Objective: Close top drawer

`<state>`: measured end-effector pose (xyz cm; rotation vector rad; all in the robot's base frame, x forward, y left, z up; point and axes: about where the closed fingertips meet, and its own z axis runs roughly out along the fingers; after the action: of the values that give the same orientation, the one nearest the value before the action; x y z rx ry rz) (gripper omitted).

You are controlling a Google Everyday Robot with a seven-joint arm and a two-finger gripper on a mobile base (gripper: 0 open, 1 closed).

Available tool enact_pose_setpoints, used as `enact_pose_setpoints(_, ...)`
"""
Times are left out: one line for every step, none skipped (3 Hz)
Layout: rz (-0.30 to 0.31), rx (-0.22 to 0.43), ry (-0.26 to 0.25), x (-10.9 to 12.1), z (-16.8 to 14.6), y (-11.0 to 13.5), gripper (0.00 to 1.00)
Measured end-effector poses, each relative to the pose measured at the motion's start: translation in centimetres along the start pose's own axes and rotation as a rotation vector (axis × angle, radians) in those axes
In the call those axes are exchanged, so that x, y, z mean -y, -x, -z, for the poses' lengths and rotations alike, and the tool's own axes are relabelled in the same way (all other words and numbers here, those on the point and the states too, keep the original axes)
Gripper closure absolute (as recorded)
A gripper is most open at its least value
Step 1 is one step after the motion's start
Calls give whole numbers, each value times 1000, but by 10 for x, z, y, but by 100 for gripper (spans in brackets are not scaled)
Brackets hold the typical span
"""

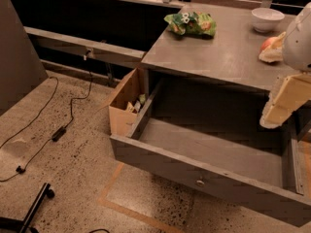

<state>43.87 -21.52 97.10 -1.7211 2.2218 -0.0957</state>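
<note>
The top drawer (194, 171) is a wide, shallow grey drawer pulled far out from under the grey cabinet top (228, 57). Its inside looks empty. A small round metal knob (200, 182) sits on its flat front. My gripper (284, 103) shows as a cream-coloured piece at the right edge, above the drawer's back right part, under the white arm (299, 40). It is not touching the drawer front. The lower drawers are out of view.
On the cabinet top lie a green snack bag (190, 23), a white bowl (267, 18) and an orange-red fruit (268, 43). An open cardboard box (125, 103) stands on the floor left of the drawer. A black cable (58, 130) and a black stand foot (29, 212) lie on the speckled floor.
</note>
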Motion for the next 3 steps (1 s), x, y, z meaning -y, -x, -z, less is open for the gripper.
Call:
enact_pose_setpoints(9,-3,38,-10,-39,-7,41)
enact_pose_setpoints(15,-11,93,-29,-88,-17,65)
enact_pose_setpoints(25,-44,112,-51,-128,-24,88)
